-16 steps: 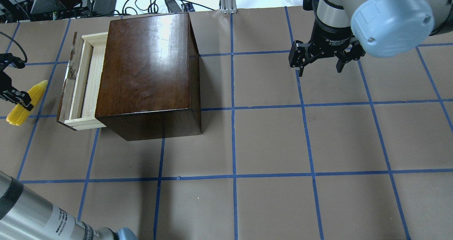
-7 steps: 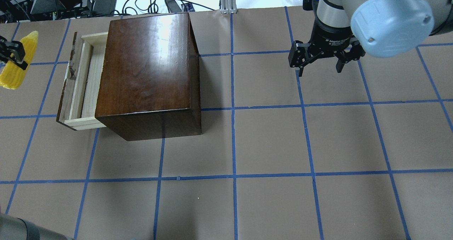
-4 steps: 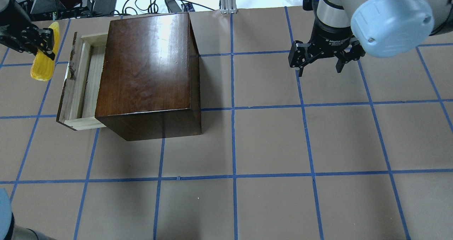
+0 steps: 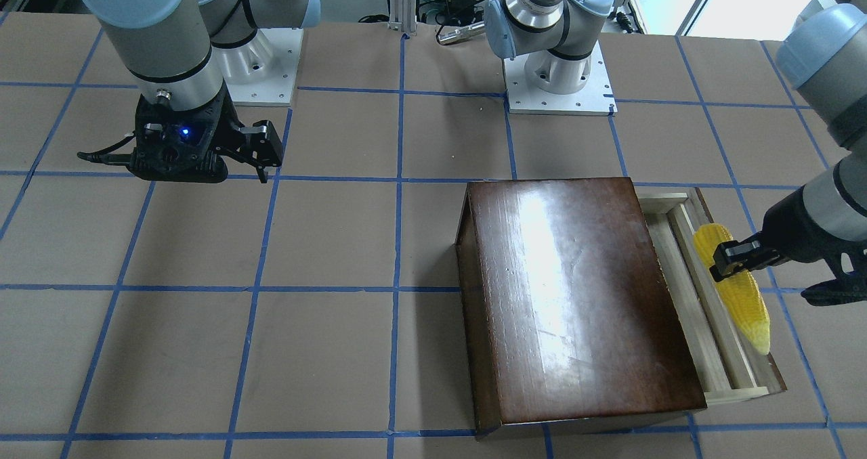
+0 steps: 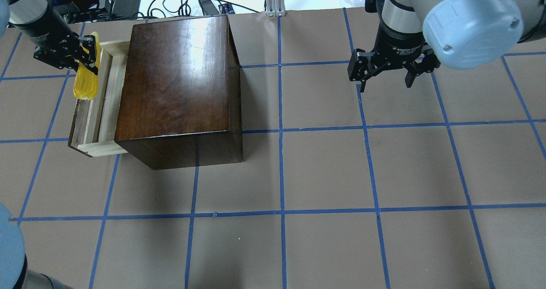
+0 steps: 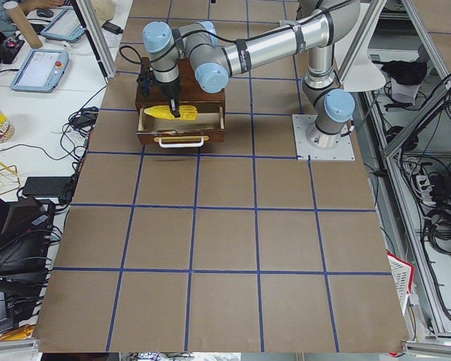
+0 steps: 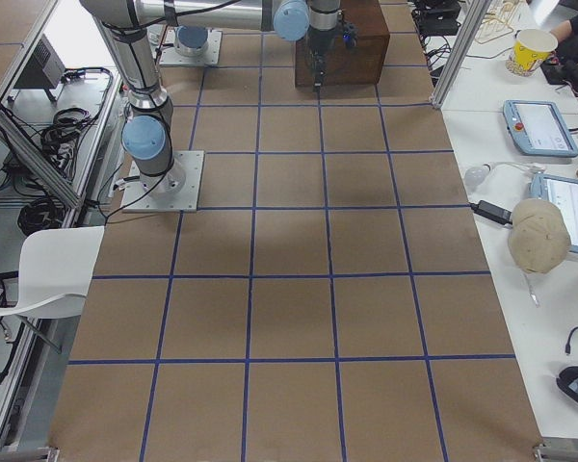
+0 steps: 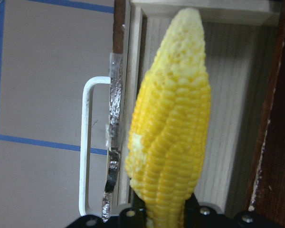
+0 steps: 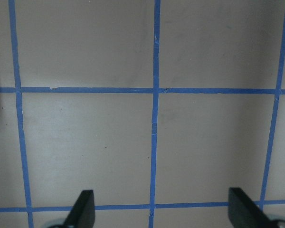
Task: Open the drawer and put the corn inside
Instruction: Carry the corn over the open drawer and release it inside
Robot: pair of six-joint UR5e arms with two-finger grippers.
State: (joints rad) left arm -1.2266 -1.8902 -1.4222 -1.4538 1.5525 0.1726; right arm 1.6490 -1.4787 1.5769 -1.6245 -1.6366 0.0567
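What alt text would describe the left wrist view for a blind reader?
A yellow toy corn cob, gripped at its thick end by the robot's fingers, points up the frame over the pale inside of an open drawer. The drawer's white handle and the brown table lie to its left.

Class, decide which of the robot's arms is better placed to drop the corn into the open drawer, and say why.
Left. The left gripper holds the corn over the open drawer; the right gripper hangs open and empty, far beyond the box.
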